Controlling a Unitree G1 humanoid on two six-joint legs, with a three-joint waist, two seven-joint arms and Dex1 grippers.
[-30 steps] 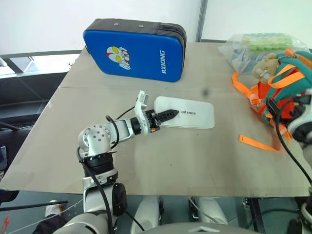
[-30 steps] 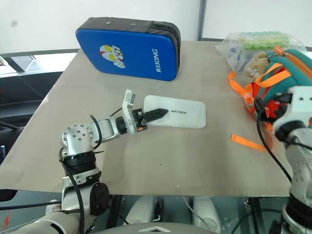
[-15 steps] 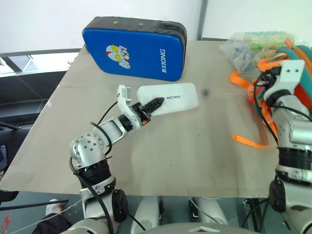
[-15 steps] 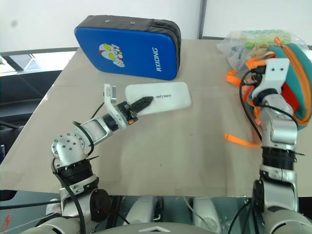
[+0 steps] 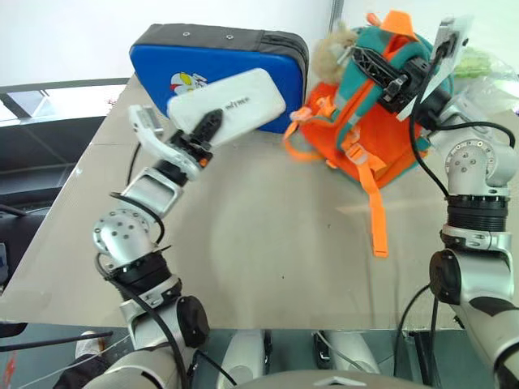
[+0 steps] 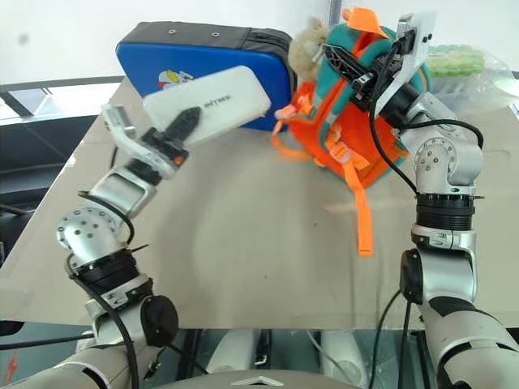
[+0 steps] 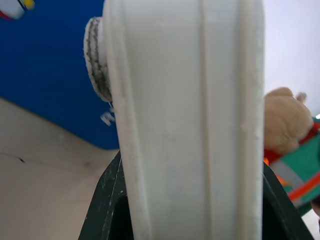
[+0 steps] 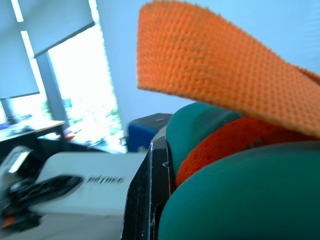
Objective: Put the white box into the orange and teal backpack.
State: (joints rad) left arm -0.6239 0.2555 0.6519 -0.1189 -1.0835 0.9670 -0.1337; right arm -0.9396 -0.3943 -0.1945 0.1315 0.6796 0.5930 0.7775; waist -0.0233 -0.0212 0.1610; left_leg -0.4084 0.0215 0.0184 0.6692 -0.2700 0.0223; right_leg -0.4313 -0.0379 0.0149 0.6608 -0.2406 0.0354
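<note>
Beige and matte, the worktop runs from the near edge back to a white wall, its near half bare.

Closest in, on the left, the left end effector is raised above the surface with its two black fingers clamped on the white box. It grips the box at one short end, one finger lying across the lid, the other underneath. The box is clear of the worktop, tilted with its free end higher and pointing toward the bag (small dark lettering shows on the lid). In the left wrist view the box's edge stands between the fingers.

On the right, the right end effector is closed on the top of the orange and teal backpack, fingers together on the teal upper part, beside an orange loop that sticks up. The backpack is held upright, its bottom edge on or just above the worktop (I cannot tell which). An orange strap hangs from it onto the surface. A beige plush toy sits at the upper corner facing the box. Box and backpack are near each other but apart.

Farther back, a blue padded case with a cartoon figure stands on edge, behind the box. At the far right corner lies a clear plastic bag with green items inside.
</note>
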